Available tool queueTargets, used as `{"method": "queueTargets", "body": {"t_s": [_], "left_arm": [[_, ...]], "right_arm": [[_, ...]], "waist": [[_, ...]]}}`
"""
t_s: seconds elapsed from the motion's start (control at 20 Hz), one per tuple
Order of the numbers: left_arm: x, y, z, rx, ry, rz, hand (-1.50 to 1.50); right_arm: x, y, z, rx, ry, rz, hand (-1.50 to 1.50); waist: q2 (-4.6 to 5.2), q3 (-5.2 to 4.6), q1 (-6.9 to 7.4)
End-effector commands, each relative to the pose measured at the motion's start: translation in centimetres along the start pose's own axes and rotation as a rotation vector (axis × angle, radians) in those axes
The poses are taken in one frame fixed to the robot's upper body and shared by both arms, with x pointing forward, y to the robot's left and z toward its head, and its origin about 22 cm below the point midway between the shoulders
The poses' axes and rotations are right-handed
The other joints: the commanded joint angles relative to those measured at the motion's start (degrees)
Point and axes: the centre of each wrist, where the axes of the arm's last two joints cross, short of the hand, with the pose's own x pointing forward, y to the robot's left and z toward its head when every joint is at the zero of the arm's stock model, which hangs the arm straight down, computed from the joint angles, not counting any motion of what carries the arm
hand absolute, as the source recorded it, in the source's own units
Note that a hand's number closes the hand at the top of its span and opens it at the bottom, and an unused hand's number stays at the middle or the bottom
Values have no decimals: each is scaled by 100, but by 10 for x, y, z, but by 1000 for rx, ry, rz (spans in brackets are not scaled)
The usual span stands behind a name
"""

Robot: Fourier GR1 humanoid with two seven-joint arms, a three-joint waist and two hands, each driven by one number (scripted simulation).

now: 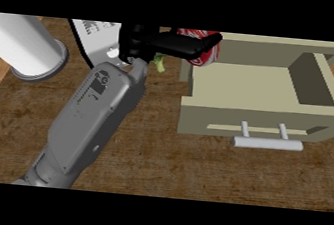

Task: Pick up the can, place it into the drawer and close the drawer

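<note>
Holding the can: left hand [167, 42] clenching round the can [210, 57], dark fingers crossing its top and hiding most of it, only a red and white strip peeking out.
Can, where: hanging up off the worktop [194, 173], right at the back left corner of the drawer [258, 117]. Looking like it's not quite over the tray yet, but hard to call from this angle.
Can, feel: guessing light and stiff, with thin metal walls. Probably slick too, so likely sliding or denting if squeezed wrong.
Can, where to grab: wrapping round the middle of the body seems safest, rather than pinching at the rim.
Drawer: sitting pulled out, showing nothing inside from here.
Handle [267, 143]: pale bar sticking out at the front, waiting for the closing push later.
Right hand: not showing anywhere.
Other bits: small green thing [159, 63] poking out just beside the hand, not telling what it is. Big white cylinder [27, 47] standing at the far left, well apart from the drawer.
</note>
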Motion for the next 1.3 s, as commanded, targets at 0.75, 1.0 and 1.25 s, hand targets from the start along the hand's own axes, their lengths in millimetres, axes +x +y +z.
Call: {"method": "queueTargets", "body": {"t_s": [0.75,1.0,1.25], "left_arm": [[23,-73,-41,-29,27,-40,150],[15,-79,-45,2,62,-60,150],[-7,-74,-42,16,55,-98,150]], "right_arm": [[-5,-4,-7,17,-19,3,-150],[5,16,-11,27,-29,-4,-150],[8,18,-3,31,-35,-18,-150]], "waist": [[32,4,-120],[71,5,-253],[59,6,-287]]}}
